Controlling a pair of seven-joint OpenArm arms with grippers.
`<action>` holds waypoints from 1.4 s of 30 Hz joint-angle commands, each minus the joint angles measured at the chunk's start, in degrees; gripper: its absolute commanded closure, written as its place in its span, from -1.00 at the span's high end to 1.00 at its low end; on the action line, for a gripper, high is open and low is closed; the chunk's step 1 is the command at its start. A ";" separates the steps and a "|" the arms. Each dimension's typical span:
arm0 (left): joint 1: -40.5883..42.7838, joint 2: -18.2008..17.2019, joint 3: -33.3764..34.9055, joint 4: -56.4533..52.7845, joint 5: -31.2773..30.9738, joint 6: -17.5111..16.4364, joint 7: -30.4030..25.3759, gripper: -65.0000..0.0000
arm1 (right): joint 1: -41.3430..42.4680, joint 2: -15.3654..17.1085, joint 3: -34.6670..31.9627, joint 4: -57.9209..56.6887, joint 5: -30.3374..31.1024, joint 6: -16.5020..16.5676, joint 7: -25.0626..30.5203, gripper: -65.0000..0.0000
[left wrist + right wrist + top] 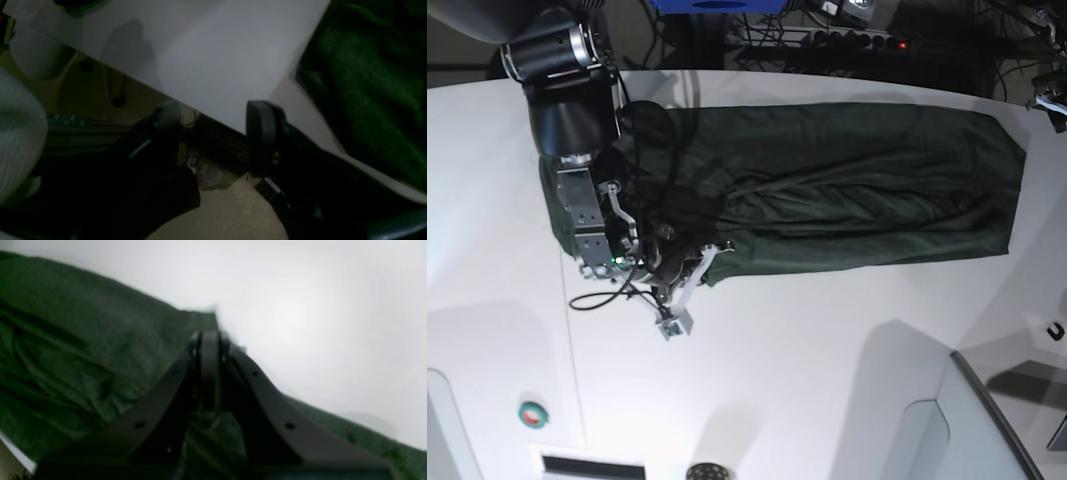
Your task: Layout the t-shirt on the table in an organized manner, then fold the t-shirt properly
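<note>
The dark green t-shirt (pixel 847 190) lies spread lengthwise across the far half of the white table (pixel 807 360), wrinkled in its middle. My right gripper (pixel 707 258) is at the shirt's near edge, left of its middle. In the right wrist view its fingers (pixel 209 340) are pressed together at the cloth's edge, with the green t-shirt (pixel 83 350) running under and between them. My left gripper (pixel 213 123) hangs at the table's edge (pixel 206 66), open with nothing between its fingers. The t-shirt (pixel 367 83) lies to its right, apart from it.
A thin dark seam (pixel 573 350) crosses the table's left part, with a green button (pixel 532 413) near the front. A power strip and cables (pixel 847 35) run behind the table. A grey raised panel (pixel 987 420) sits at the front right. Floor and cables (pixel 213 173) show below the table edge.
</note>
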 commanded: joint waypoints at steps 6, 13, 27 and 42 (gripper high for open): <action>-0.04 -1.17 -0.17 0.81 -0.24 0.54 -1.08 -0.08 | -2.32 -0.26 0.06 7.70 0.55 3.49 -2.70 -0.95; -0.04 -1.96 -0.17 -2.36 -0.24 0.54 -1.08 -0.08 | -0.65 -0.35 0.58 7.61 0.55 4.02 -2.00 -0.42; 0.05 -1.96 -0.44 -3.41 -0.33 0.54 -1.43 -0.08 | 9.37 -0.35 0.32 -16.83 0.55 4.28 7.41 -0.22; 0.05 -2.05 -0.53 -3.50 -0.24 0.54 -1.43 -0.08 | 3.66 -1.14 -0.03 -9.36 0.55 4.55 7.14 -1.00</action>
